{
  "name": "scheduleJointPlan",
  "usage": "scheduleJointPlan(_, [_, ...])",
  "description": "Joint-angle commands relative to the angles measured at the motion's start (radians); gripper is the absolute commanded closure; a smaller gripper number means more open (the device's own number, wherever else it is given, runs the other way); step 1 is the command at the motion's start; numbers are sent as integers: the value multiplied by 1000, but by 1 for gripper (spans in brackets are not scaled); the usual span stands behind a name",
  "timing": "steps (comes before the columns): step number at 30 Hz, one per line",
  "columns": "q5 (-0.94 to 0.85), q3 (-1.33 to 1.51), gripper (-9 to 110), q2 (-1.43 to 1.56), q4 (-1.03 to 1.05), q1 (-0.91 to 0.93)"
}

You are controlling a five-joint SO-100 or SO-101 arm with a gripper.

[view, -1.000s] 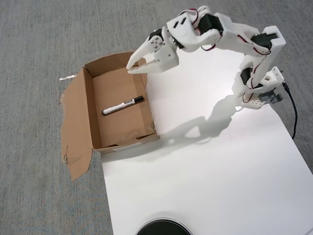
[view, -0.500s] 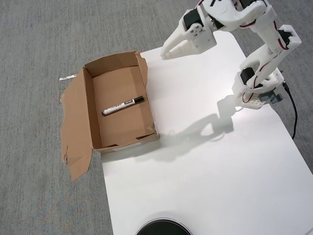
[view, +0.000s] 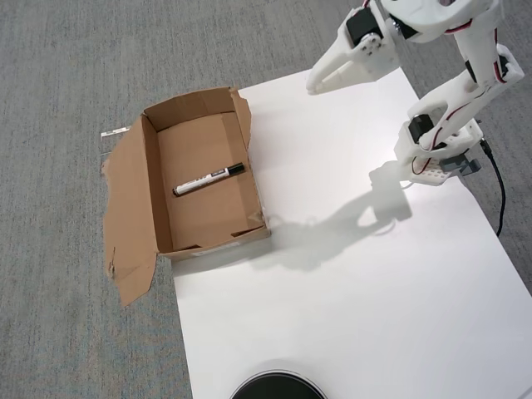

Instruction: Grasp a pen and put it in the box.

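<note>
The pen (view: 209, 179), a slim white marker with black ends, lies flat on the floor of the brown cardboard box (view: 158, 195), slanted across its middle. The box sits at the left edge of a white sheet, with a wide flap splayed out to its left. My white gripper (view: 317, 84) is raised at the upper right, well to the right of the box, pointing down-left. Its fingers meet at the tips and hold nothing.
The white sheet (view: 357, 291) covers the right part of a grey carpet (view: 58, 83). The arm's base (view: 436, 162) and a black cable (view: 497, 187) sit at the sheet's right edge. A round black object (view: 277, 389) shows at the bottom edge.
</note>
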Motion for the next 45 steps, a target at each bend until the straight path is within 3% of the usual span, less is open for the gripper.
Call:
scheduleJointPlan(1, [-1, 127, 101, 117, -8, 4])
scheduleJointPlan(11, [7, 421, 101, 359, -23, 4])
scheduleJointPlan(22, [8, 752, 101, 575, -249, 4])
scheduleJointPlan(45, [8, 1487, 101, 1154, -252, -8])
